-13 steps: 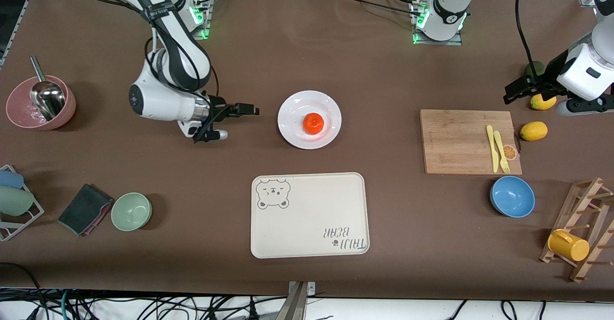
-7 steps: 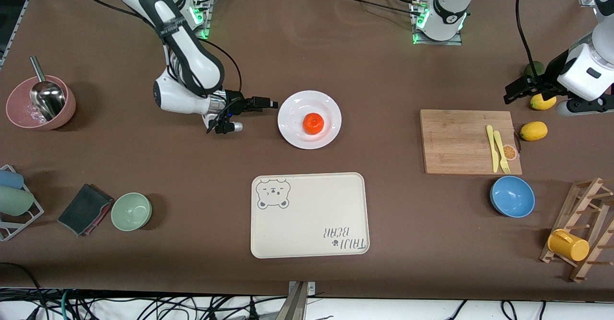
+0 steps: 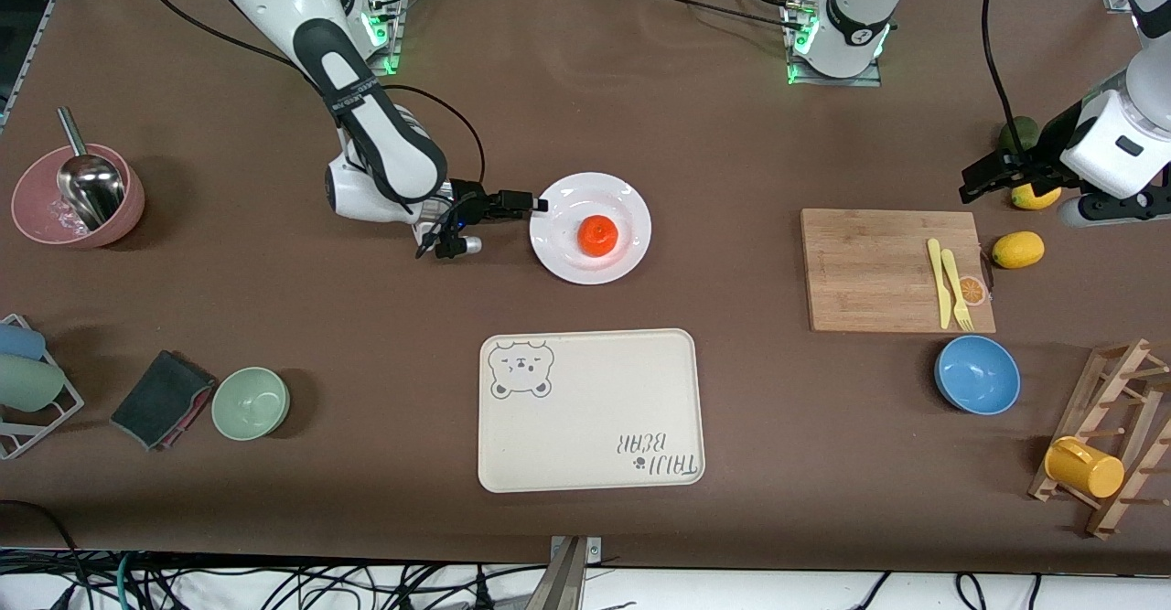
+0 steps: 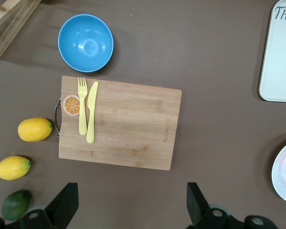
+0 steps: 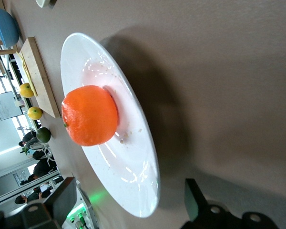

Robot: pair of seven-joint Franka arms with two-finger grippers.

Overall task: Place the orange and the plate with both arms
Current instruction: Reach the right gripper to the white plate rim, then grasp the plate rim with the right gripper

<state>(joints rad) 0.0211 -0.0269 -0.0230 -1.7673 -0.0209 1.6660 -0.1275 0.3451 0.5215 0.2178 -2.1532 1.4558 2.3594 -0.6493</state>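
Observation:
The orange (image 3: 598,235) sits in the middle of the white plate (image 3: 567,198) at the table's centre. My right gripper (image 3: 538,207) lies low and sideways at the plate's rim, on the side toward the right arm's end of the table. It is open. In the right wrist view the plate's (image 5: 128,157) edge lies between the spread fingers (image 5: 196,200) of the right gripper (image 5: 128,205), with the orange (image 5: 90,114) just past them. My left gripper (image 3: 968,187) waits open in the air over the table by the lemons, and the left gripper (image 4: 130,205) holds nothing.
A cream bear-print tray (image 3: 590,409) lies nearer the camera than the plate. Toward the left arm's end are a cutting board (image 3: 878,267) with yellow cutlery, two lemons (image 3: 1017,249), a blue bowl (image 3: 977,374) and a wooden rack. A green bowl (image 3: 251,402) and pink bowl (image 3: 78,197) stand toward the right arm's end.
My right gripper has travelled across the table toward the plate and now reaches its rim. The left arm has hardly moved. Plate and orange stay put.

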